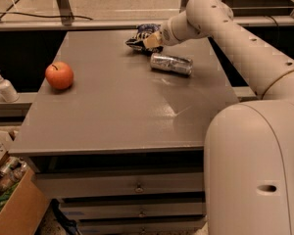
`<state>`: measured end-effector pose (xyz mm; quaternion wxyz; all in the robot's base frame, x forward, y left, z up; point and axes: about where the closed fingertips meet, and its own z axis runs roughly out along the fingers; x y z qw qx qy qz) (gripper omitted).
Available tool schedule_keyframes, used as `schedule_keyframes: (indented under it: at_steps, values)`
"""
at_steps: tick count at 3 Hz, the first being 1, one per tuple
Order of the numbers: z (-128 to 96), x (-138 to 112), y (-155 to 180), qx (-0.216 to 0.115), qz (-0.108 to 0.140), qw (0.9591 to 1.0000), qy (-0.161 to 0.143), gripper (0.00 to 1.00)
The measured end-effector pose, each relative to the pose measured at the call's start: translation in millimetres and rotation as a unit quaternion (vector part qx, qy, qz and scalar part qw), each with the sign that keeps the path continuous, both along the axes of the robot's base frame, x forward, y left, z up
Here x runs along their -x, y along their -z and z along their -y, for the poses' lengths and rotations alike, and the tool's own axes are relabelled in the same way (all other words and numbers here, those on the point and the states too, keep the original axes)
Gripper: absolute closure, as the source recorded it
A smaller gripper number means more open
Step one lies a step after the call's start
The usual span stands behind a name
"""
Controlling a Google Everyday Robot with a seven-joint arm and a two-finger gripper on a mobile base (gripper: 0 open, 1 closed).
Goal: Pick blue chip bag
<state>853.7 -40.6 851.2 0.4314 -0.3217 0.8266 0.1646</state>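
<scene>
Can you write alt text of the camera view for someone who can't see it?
A white robot arm reaches across a gray table, its gripper at a blue chip bag near the far edge. A silver can lies beside it; a red apple sits at the left.

pincer [147,41] at chip bag [142,32], far side of table [117,116], can [171,63] just before it, apple [59,75] at left

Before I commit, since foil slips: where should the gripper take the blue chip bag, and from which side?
Take the blue chip bag by its crumpled right end, where the gripper is, coming from the right. It lies flat near the table's far edge, and the can in front likely blocks a frontal approach.
</scene>
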Motion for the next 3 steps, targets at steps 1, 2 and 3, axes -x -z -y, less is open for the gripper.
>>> schedule_keyframes:
  at_steps: [1,2,3]
  values:
    - [1.4,4.8,-5.3,0.000,0.004,1.0000,-0.004,0.88]
    - [-4.9,15.2,-28.1,-0.014,0.016,0.9992,-0.033,1.00]
    - [-13.3,36.4,-58.8,-0.041,0.030,0.9954,-0.081,1.00]
